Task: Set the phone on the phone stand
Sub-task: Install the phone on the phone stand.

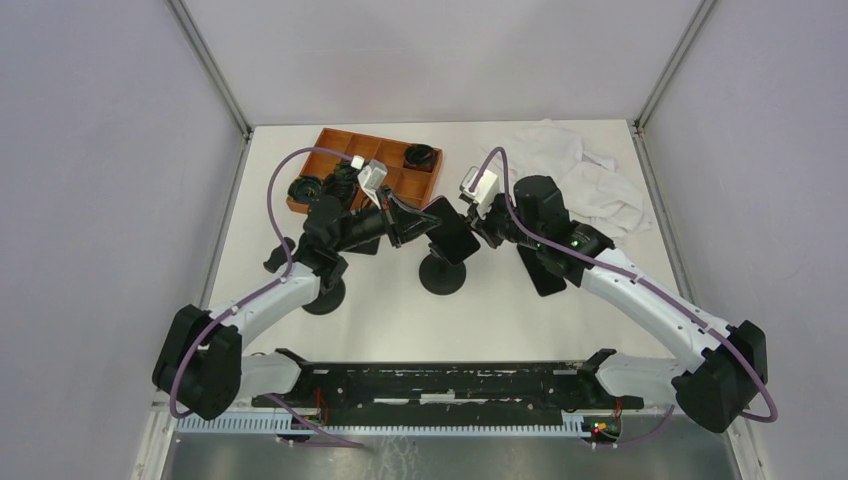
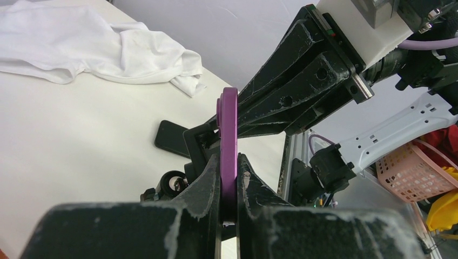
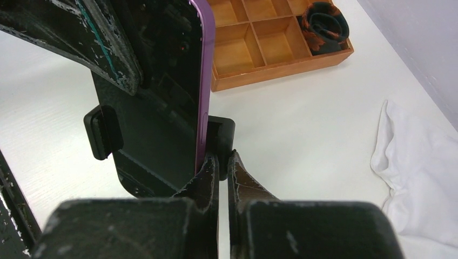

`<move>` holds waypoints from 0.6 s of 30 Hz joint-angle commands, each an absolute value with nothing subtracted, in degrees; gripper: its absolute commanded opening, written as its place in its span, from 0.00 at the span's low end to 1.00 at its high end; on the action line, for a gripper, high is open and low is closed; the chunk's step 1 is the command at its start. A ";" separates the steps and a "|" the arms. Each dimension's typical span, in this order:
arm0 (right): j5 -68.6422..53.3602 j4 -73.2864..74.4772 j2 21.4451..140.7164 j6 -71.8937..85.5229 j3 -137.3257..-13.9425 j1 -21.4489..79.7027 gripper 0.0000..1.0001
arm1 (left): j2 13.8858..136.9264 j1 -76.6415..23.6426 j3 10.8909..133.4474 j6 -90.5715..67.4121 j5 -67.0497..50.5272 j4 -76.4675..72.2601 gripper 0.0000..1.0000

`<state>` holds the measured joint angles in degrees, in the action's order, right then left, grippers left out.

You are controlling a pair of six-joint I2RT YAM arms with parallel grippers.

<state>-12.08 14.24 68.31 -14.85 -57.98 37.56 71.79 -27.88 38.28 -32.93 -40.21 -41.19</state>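
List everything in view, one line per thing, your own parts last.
phone: one, purple edge, black face, held against the stand's cradle
phone stand: one, black, table centre
round black base: one, left of the stand, partly under the left arm
flat black slab: one, lying on the table
tray: one, orange-brown, compartmented, far side
round black parts: several, in tray compartments
cloth: one, white, crumpled, far right
basket: one, pink, off the table
left arm: white and black; left jaws shut on the phone
right arm: white and black; right jaws shut beside the stand's side clip
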 commanded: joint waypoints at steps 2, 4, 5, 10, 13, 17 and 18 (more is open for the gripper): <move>-4.12 13.73 67.50 -19.69 -61.02 36.50 0.00 | 71.28 -26.63 38.69 -26.58 -35.20 -30.58 0.02; -4.22 13.72 67.50 -19.69 -60.97 36.57 0.00 | 71.28 -26.72 38.78 -26.33 -34.83 -30.07 0.02; -4.20 13.74 67.54 -19.69 -60.95 36.57 0.00 | 71.24 -26.76 38.77 -26.24 -34.67 -30.00 0.02; -4.07 13.65 67.51 -19.69 -60.86 36.64 0.00 | 70.72 -26.94 38.78 -26.02 -33.38 -29.19 0.02; -4.03 13.61 67.50 -19.69 -60.80 36.64 0.00 | 70.45 -27.22 38.61 -26.31 -32.39 -29.10 0.02; -3.86 13.67 67.50 -19.69 -60.90 36.61 0.00 | 70.31 -27.87 38.56 -26.63 -31.15 -28.81 0.02; -3.80 13.62 67.50 -19.69 -60.90 36.65 0.00 | 70.31 -28.10 38.58 -26.71 -30.74 -28.54 0.02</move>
<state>-11.22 14.24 68.36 -15.25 -58.04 37.76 70.26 -28.97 38.87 -31.81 -37.12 -36.73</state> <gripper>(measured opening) 0.030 0.124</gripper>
